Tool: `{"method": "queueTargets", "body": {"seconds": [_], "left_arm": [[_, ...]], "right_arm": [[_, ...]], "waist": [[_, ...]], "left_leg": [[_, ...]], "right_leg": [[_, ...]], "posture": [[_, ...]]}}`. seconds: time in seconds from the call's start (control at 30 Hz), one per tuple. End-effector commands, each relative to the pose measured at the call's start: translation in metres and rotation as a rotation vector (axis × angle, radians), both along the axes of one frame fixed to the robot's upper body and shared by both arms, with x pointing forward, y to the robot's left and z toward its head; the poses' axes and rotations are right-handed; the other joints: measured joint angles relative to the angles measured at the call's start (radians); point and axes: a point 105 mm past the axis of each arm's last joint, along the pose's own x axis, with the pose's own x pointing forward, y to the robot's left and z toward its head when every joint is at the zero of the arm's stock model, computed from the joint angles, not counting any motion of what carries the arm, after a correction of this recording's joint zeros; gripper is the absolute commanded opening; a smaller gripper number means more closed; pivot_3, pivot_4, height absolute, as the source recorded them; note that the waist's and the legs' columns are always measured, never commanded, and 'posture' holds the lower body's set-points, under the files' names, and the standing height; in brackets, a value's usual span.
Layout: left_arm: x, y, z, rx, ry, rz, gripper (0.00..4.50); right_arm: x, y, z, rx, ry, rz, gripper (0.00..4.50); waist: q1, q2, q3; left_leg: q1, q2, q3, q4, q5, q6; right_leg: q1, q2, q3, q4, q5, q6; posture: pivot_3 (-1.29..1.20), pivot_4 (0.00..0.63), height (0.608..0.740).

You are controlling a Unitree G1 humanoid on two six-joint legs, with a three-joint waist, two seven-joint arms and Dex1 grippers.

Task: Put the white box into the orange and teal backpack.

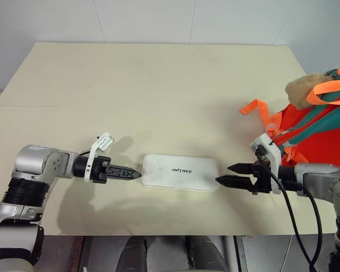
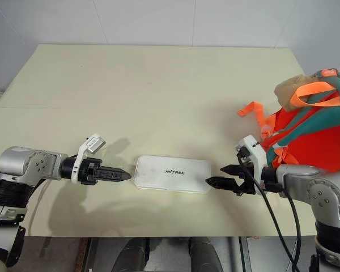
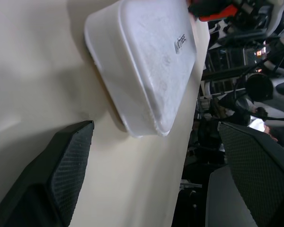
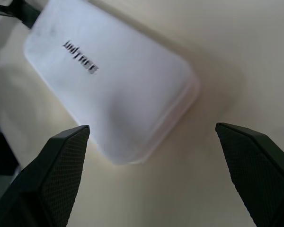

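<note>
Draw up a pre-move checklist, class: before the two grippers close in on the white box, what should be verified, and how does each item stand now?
1. Left gripper open: ok.
2. Right gripper open: ok.
3. White box lies flat on the table, one gripper at each short end: ok.
4. Box gripped yet: not ok, both grippers stand just clear of it.
5. Orange and teal backpack within sight, at the table's right edge: ok.
6. Backpack opening unzipped and facing the box: cannot tell.

We see a white box (image 1: pixel 181 172) with small dark lettering, an orange backpack (image 1: pixel 320 136) with teal bands, a tan plush toy (image 1: pixel 302 90) on it, a cream counter (image 1: pixel 158 90), and black, cross-hatched fingers (image 4: pixel 61 170).
</note>
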Motion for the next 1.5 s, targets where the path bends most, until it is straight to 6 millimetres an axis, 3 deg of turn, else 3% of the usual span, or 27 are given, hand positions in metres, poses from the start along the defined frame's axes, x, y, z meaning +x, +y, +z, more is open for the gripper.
{"method": "queueTargets", "body": {"seconds": [0.03, 0.8, 1.37, 1.5], "left_arm": [[-0.009, -0.007, -0.011, 0.004, 0.042, -0.023, 4.48], [-0.003, -0.031, -0.006, -0.183, 0.188, 0.000, 4.48], [0.003, -0.032, 0.002, -0.233, 0.225, 0.014, 4.48], [0.016, -0.033, 0.002, -0.265, 0.192, 0.073, 3.38]], "right_arm": [[-0.002, 0.005, 0.003, 0.006, -0.025, 0.009, 4.50], [0.008, 0.032, 0.000, 0.089, -0.083, 0.117, 4.50], [0.028, 0.051, 0.006, 0.145, -0.197, 0.181, 4.50], [0.028, 0.051, 0.007, 0.155, -0.202, 0.178, 4.50]], "waist": [[0.001, 0.000, 0.000], [0.007, 0.000, 0.000], [0.000, 0.000, 0.000], [0.001, 0.000, 0.000]], "left_leg": [[0.000, 0.000, 0.000, 0.000, 0.000, 0.000], [0.003, 0.000, 0.000, 0.002, 0.000, 0.000], [0.003, 0.000, 0.000, 0.001, 0.000, 0.000], [0.003, 0.000, 0.000, 0.001, 0.000, 0.000]], "right_leg": [[0.000, 0.000, 0.000, 0.000, 0.000, 0.000], [0.004, 0.000, 0.000, 0.000, 0.000, 0.000], [0.004, 0.000, 0.000, 0.000, 0.000, 0.001], [0.004, 0.000, 0.000, 0.000, 0.000, 0.001]], "posture": [[0.00, 0.150, 0.740], [0.00, 0.150, 0.740], [0.00, 0.150, 0.740], [0.00, 0.150, 0.740]]}}
